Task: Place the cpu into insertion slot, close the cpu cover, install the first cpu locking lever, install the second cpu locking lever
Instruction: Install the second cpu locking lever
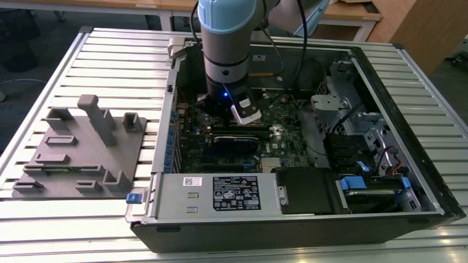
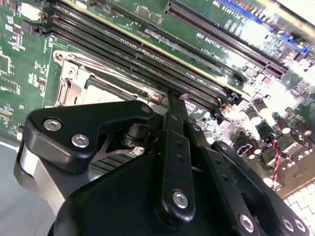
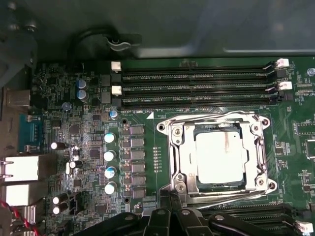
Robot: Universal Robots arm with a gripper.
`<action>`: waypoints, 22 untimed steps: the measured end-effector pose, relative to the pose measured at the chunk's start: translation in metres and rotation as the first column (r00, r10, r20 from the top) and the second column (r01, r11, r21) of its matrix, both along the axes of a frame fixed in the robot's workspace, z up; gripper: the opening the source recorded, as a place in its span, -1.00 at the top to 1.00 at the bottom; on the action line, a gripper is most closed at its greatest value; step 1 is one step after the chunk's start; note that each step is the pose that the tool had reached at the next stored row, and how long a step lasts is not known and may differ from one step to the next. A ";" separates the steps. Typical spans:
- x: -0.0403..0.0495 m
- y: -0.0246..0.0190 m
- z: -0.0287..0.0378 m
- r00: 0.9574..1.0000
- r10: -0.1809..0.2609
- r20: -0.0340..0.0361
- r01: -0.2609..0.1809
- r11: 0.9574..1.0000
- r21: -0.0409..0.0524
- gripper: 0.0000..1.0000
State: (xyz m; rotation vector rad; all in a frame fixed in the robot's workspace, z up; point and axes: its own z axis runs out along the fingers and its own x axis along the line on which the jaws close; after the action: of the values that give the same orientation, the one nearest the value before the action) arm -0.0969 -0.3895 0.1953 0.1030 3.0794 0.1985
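Observation:
In the first wrist view the cpu (image 3: 219, 158), a pale square chip, lies in the insertion slot (image 3: 252, 183) on the green board. The cpu cover (image 3: 184, 152), a silvery frame, lies flat around it. Thin metal lever wires (image 3: 211, 118) run along two sides of the cover. My gripper (image 3: 169, 195) sits at the socket's edge beside one lever wire, its black fingers (image 2: 172, 105) pressed together with nothing visible between them. The second wrist view shows the cover (image 2: 74, 81) and a strip of the cpu (image 2: 101, 92) just past the fingertips. In the exterior view my gripper (image 1: 244, 112) reaches down inside the computer case.
Long black memory slots (image 3: 197, 88) flank the socket on both sides. Capacitors (image 3: 109, 157) and rear ports (image 3: 22, 167) stand nearby. The case walls (image 1: 409, 109), a labelled power supply (image 1: 219, 194) and drive cages (image 1: 365, 142) hem in the arm. A grey fixture plate (image 1: 80, 153) lies outside the case.

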 end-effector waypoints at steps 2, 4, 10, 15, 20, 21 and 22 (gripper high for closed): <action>0.0000 0.0001 -0.0001 1.000 0.000 0.000 0.000 1.000 0.005 0.80; 0.0000 0.0002 -0.0002 1.000 0.000 0.000 0.000 1.000 0.006 0.80; 0.0008 0.0000 0.0086 1.000 0.000 0.000 0.000 1.000 0.005 0.80; 0.0018 0.0000 0.0201 1.000 0.000 0.000 0.000 1.000 0.006 0.80; 0.0023 0.0000 0.0324 1.000 0.000 0.000 0.000 1.000 0.005 0.80; 0.0023 0.0000 0.0339 1.000 0.000 0.000 0.000 1.000 0.005 0.80; 0.0024 0.0000 0.0348 1.000 0.000 0.000 0.000 1.000 0.005 0.80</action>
State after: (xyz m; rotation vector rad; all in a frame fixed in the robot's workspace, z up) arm -0.0945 -0.3895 0.2302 0.1033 3.0790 0.2069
